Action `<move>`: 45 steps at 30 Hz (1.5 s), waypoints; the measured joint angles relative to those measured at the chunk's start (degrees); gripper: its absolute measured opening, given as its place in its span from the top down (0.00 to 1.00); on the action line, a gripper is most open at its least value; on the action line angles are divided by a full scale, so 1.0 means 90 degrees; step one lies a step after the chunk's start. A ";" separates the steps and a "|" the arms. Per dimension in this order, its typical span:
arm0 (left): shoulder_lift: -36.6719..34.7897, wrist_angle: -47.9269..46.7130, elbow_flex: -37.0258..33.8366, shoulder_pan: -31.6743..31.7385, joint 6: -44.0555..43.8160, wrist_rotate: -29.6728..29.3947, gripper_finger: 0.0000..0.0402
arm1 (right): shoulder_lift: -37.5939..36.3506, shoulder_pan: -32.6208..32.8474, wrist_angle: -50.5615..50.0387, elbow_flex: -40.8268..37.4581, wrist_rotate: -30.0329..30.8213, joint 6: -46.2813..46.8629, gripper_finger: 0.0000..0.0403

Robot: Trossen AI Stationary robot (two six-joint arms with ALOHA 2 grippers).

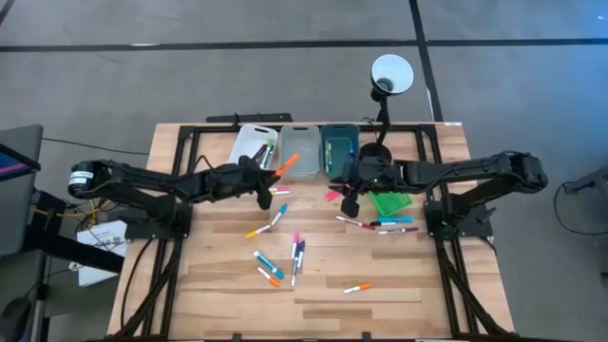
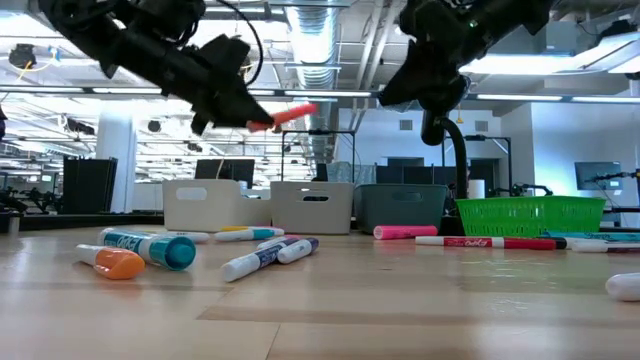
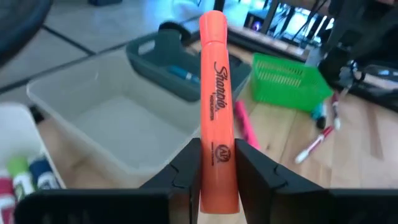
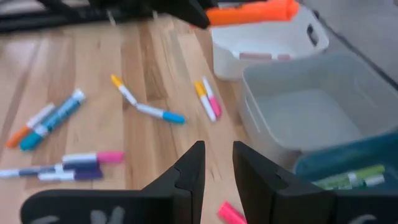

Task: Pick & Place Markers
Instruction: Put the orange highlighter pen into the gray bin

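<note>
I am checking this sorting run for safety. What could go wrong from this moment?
1. The left gripper pinches the orange marker only at one end, so it may pivot or slip before reaching the grey bin.
2. The right gripper, holding nothing, hangs close beside the left one; the arms might collide over the bins.
</note>
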 joint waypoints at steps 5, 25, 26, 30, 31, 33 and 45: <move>0.0000 0.0012 0.0336 0.0147 0.0163 0.0016 0.81 | -0.0002 0.0018 0.0377 0.0002 0.0002 0.0000 0.82; 0.1071 0.0260 0.1100 0.0913 0.0194 -0.0064 0.81 | -0.0002 -0.0254 0.0965 0.0005 0.0010 -0.0216 0.82; 0.1227 0.0260 0.1192 0.0961 0.0193 -0.0065 0.81 | -0.0002 -0.0254 0.0963 0.0005 0.0010 -0.0214 0.82; 0.1810 0.0253 0.1491 0.1186 0.0146 -0.0097 0.81 | -0.0002 -0.0228 0.0954 0.0005 0.0010 -0.0214 0.82; 0.1914 0.0249 0.1542 0.1233 0.0146 -0.0081 0.81 | -0.0002 -0.0209 0.0934 0.0005 0.0012 -0.0216 0.82; 0.2102 0.0260 0.1622 0.1312 0.0152 -0.0073 0.81 | -0.0002 -0.0188 0.0850 0.0005 0.0017 -0.0216 0.82; 0.2670 0.0418 0.1617 0.1440 -0.0250 -0.0083 0.80 | -0.0002 -0.0176 0.0001 0.0005 0.0019 0.0334 0.82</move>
